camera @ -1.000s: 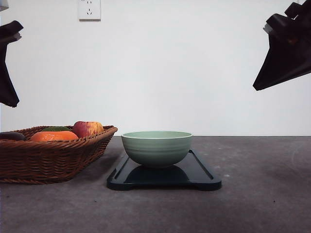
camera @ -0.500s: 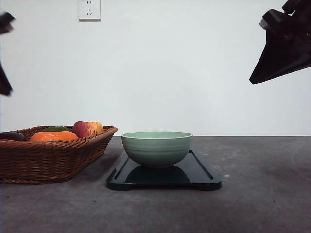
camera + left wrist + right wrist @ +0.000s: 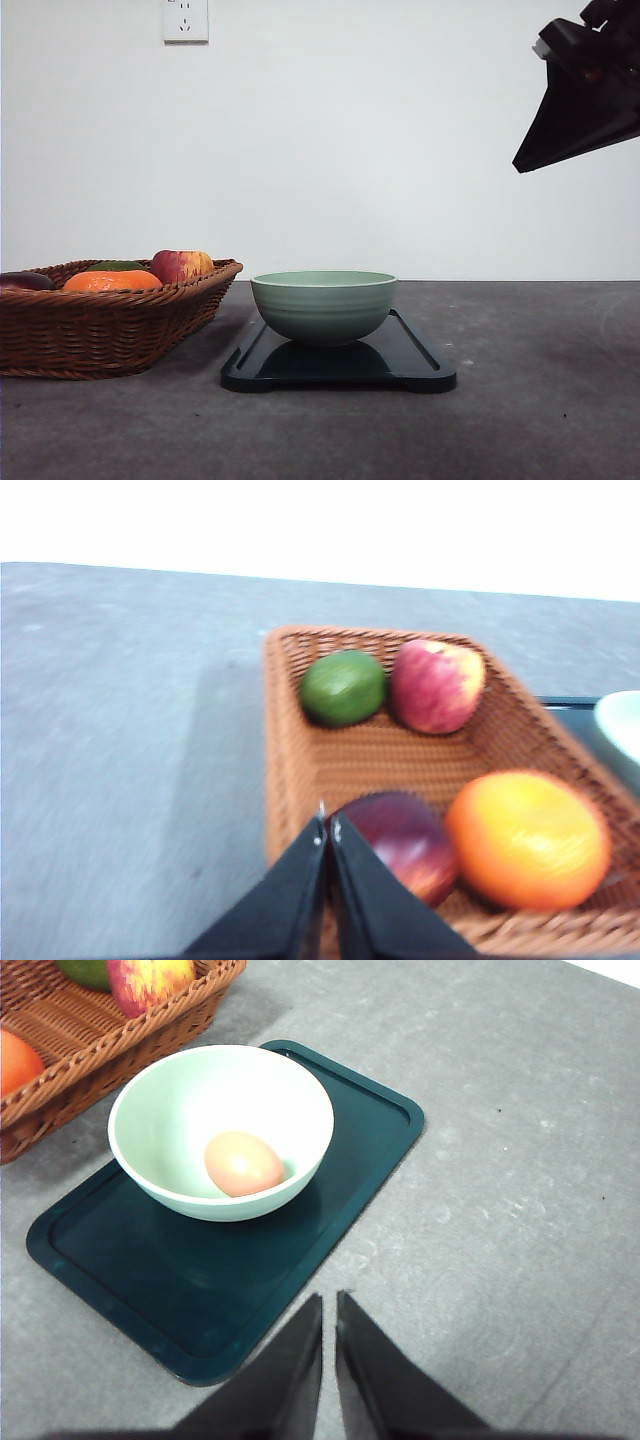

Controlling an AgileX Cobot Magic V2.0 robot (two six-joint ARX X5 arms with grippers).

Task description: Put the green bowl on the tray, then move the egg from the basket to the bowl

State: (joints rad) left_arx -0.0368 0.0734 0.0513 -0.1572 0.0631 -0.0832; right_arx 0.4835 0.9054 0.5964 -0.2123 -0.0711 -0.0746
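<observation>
Egg (image 3: 243, 1163) lay inside the green bowl (image 3: 220, 1130), resting on the bowl's floor; the right wrist view showed that, while from the front the bowl's wall (image 3: 323, 306) hid it. Bowl sat on the tray (image 3: 338, 360), toward the basket end, w/ bare black tray (image 3: 200, 1290) left at the other end.

Basket (image 3: 105, 315) stood just beside the tray on the table (image 3: 540, 400), apart from it. Front view caught only the tops of the fruit over the braided rim. Left wrist view looked down into the basket (image 3: 400, 760): green fruit (image 3: 343, 687) and red-yellow apple (image 3: 437, 685) side by side at one end, dark purple-red fruit (image 3: 400, 842) and orange fruit (image 3: 527, 838) at the other, woven floor bare btw the pairs.

Left claw (image 3: 328, 830) hung above the basket's rim next to the purple fruit, fingers together, nothing btw them. Right claw (image 3: 329, 1305) hovered over the table beside the tray, fingers nearly touching, empty; in front view the right arm (image 3: 585, 100) sat high up.

Plenty of open grey table on the tray's far side from the basket.
</observation>
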